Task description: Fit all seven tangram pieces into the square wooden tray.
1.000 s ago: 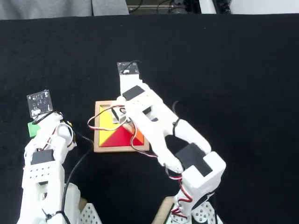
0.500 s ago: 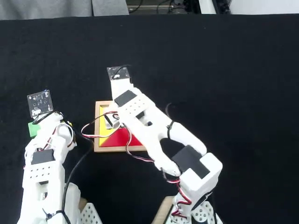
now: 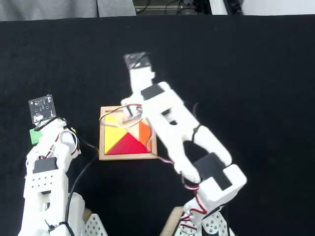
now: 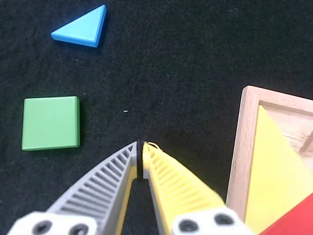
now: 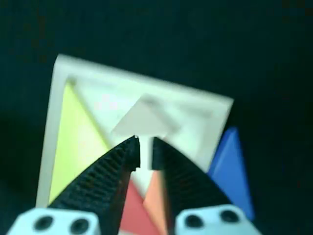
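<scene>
Three pieces lie in the tray [image 3: 127, 157]: yellow [image 3: 114, 135] at 9 o'clock, red [image 3: 129, 146] at 6, orange [image 3: 144, 132] at 3. Its 12 o'clock part is bare. Four are left, I think. The right gripper [image 5: 143, 142] hangs there, jaws almost closed on a pale triangle [image 5: 143, 119]. The green square [image 4: 50, 122] lies at the tray's 9 o'clock, near the left gripper [image 4: 140, 146], closed and empty.

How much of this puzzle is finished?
The yellow triangle, red triangle and orange piece lie in the tray. The right pincer is at a pale triangle there. Outside wait the green square, a blue triangle and another blue piece.
</scene>
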Robot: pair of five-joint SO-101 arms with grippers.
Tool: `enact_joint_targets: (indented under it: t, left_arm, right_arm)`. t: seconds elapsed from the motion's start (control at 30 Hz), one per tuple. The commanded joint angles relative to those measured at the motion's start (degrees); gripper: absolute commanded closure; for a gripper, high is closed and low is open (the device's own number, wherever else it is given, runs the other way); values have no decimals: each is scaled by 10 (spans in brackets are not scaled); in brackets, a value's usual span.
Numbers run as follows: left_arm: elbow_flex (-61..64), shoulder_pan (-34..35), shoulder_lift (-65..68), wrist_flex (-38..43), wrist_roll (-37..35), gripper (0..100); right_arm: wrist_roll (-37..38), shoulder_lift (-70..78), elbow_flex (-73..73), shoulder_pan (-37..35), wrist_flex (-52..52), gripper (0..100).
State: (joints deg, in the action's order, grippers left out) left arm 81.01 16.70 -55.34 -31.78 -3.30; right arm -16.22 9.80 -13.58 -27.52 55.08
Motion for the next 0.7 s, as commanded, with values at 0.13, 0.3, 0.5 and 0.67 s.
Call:
enact_joint_targets:
  t: [0.13,0.3,0.5,0.67]
  left_arm:
    - [-3,-1,-9,11,-3,970]
    - [-3,-1,-9,11,-3,970]
    - [-3,-1,-9,11,-3,970]
    - [-3,-1,-9,11,-3,970]
  right_arm:
    - [59,68,108,-10,-4,988]
    - [63,124,155,-17,-2,988]
    - [64,142,161,-17,-2,988]
    - [64,144,156,-18,-2,988]
